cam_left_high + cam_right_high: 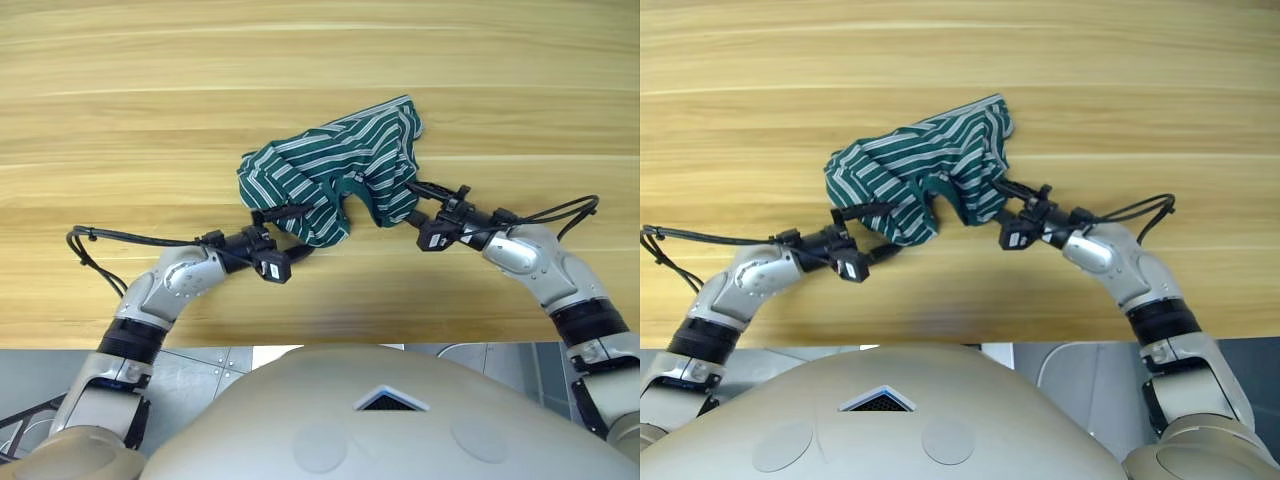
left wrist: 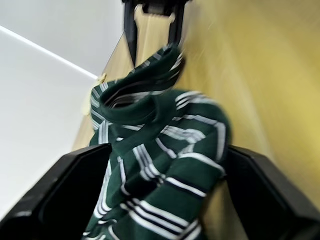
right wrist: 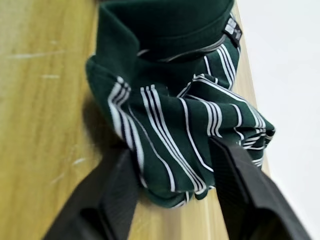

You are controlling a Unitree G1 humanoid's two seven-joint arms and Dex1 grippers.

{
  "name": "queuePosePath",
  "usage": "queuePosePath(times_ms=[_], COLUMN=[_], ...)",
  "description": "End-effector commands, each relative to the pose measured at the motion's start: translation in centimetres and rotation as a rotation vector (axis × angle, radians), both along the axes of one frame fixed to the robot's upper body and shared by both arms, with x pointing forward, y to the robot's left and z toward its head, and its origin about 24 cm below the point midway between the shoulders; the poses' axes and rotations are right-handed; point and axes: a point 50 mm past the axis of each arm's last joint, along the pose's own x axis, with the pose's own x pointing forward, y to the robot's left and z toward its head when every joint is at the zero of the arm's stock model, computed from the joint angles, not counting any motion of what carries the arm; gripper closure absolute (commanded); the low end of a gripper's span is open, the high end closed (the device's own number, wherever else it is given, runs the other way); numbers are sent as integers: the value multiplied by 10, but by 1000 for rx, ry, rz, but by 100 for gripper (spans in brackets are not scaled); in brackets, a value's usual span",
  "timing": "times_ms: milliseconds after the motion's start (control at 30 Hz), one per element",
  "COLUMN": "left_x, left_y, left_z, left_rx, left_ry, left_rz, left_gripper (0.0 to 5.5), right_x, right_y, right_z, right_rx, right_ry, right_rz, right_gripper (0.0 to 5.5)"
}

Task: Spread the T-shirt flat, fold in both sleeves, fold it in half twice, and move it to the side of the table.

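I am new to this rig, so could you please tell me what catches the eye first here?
The crumpled green striped T-shirt stands out first, bunched near the middle of the wooden table. The left jaws and the right jaws each grip its near edge, one on either side, with cloth pinched between them.

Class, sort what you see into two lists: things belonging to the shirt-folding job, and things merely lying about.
Belonging to the job: crumpled green T-shirt with white stripes; left pincer, gripping it; right pincer, gripping it; light wooden table under it.
Merely there: grey tiled floor below the table's near edge.
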Motion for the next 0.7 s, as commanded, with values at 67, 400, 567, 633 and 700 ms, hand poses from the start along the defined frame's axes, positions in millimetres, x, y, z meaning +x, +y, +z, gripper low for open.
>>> queuePosePath(times_ms=[67, 400, 567, 633, 700], left_x=[-2, -13, -10, -8, -6], left_y=[1, -7, -3, -3, -8], left_z=[-6, -1, 8, 10, 8], left_rx=[60, -11, -64, -76, -78], left_ry=[2, -1, -52, -58, -49], left_rz=[-12, -106, -51, -33, -26], left_gripper=[147, 147, 147, 147, 147], right_x=[-15, -9, 7, 7, 6], right_y=[-3, -4, -10, -11, -9], right_z=[-25, -28, -24, -23, -21], right_rx=[-95, -83, -46, -39, -31], right_ry=[112, 115, 91, 84, 76], right_rz=[17, 7, -42, -40, -28], right_gripper=[424, 549, 549, 549, 549])
